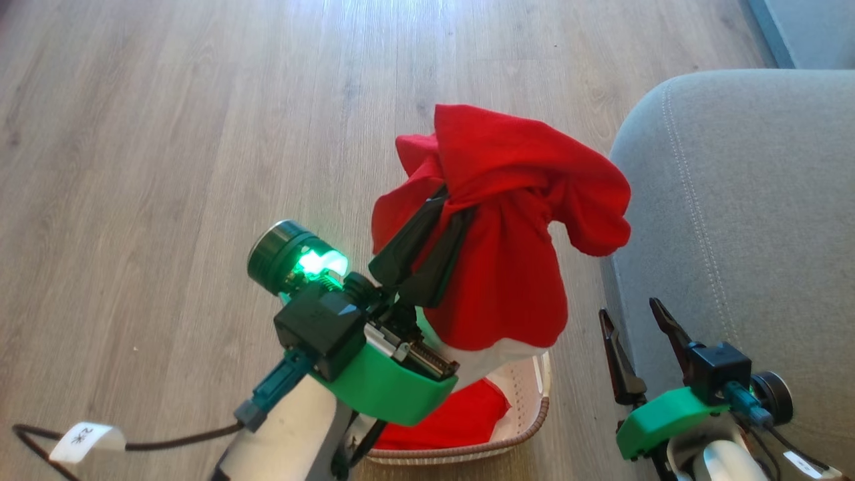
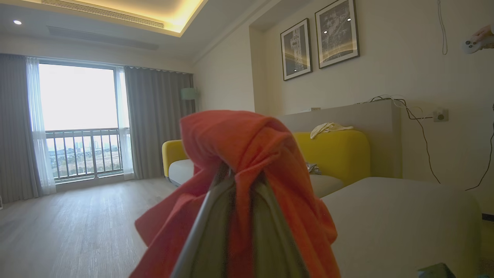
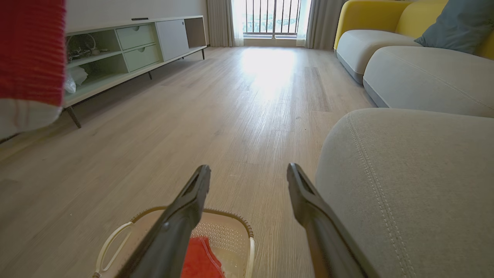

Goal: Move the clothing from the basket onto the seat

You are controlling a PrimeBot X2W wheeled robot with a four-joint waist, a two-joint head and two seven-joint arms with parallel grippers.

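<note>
Head: clamped on the clothing (image 1: pixel 514 200) with the left gripper (image 1: pixel 449 204), raised above the basket (image 1: pixel 528 414); seat (image 1: pixel 748 200) right of the basket. Left wrist: draped over closed fingers (image 2: pixel 216 231). Right wrist: more red cloth (image 3: pixel 198 262) inside the basket; right gripper (image 3: pixel 249 172) above it, jaws apart, empty.

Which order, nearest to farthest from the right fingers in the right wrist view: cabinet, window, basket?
1. basket: bottom of view, just under the fingers.
2. cabinet: upper left, against the wall.
3. window: top centre, at the room's far end.
</note>
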